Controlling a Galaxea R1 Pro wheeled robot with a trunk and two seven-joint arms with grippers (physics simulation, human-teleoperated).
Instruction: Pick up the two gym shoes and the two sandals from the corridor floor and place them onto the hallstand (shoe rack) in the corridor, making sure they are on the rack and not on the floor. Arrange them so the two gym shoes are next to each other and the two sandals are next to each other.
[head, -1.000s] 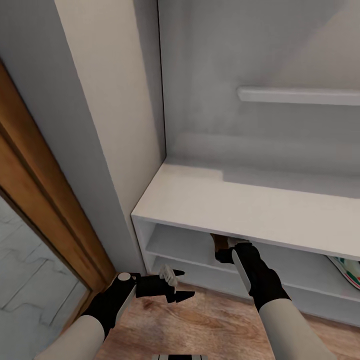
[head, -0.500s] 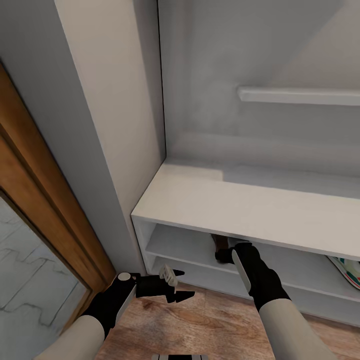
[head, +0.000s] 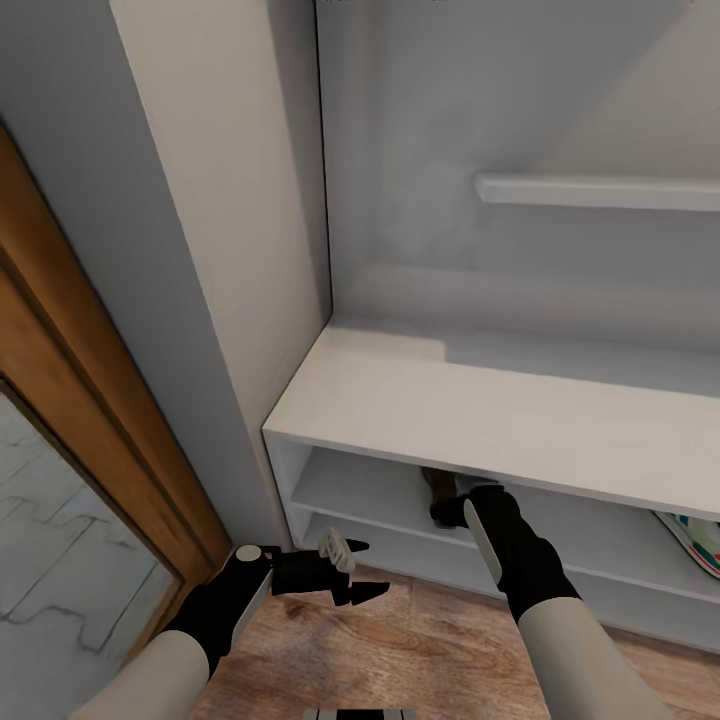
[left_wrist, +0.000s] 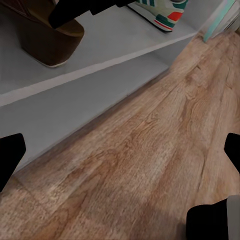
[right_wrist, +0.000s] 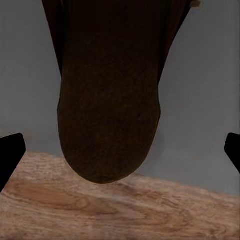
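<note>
- Right hand (head: 447, 510) reaching under the hallstand's top, fingertips lost in shadow at the upper shelf. In its own wrist view fingertips (right_wrist: 11, 150) spread wide at the picture's edges, clear of the sandal (right_wrist: 107, 100): open, gripping nothing.
- Left hand (head: 352, 572) hovering low over the corridor floor (head: 420, 650) in front of the hallstand's left end, fingers parted and empty.
- Hallstand (head: 480, 420): white flat top bare, right end cut off by the picture's edge; thin wall shelf (head: 600, 190) above, also cut off.
- Gym shoe (head: 695, 540) on the upper shelf at far right, only a sliver of white, teal and red in the head view; side partly visible in the left wrist view (left_wrist: 162, 11). Second gym shoe not discernible.
- Sandal on the upper shelf, dark brown, mostly hidden beneath the top board (head: 437, 487); straps impossible to make out.
</note>
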